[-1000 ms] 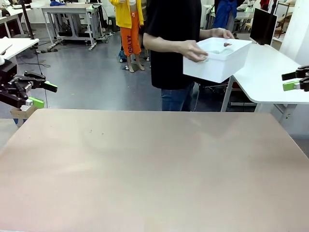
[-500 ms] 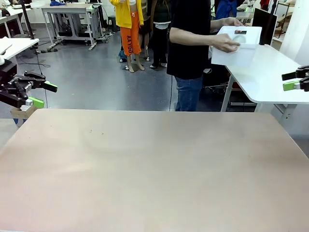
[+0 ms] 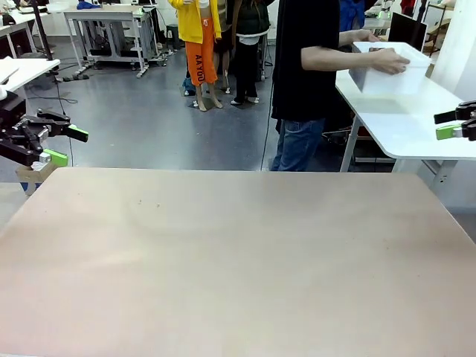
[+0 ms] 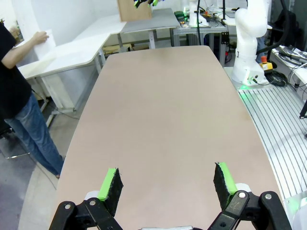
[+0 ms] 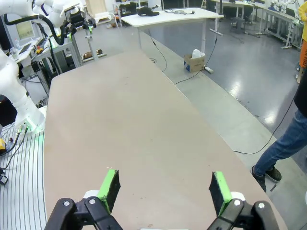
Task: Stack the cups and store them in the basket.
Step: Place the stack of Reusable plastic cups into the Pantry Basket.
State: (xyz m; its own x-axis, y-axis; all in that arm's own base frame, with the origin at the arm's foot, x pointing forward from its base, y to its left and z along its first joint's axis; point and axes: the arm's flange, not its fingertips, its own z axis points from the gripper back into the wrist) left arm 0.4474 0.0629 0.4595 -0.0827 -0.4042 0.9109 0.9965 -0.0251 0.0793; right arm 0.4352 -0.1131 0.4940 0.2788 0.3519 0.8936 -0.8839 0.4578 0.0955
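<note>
- The left claw (image 4: 166, 184) is wide open, with nothing between its green pads (image 4: 110, 184). It hangs by the 9 o'clock edge of the table (image 3: 238, 253).
- The right claw (image 5: 164, 189) is wide open too, at the 3 o'clock edge.
- Far off at 1 o'clock, a person's hand (image 3: 390, 62) holds the white basket (image 3: 392, 71) over a white side table (image 3: 405, 119).
</note>
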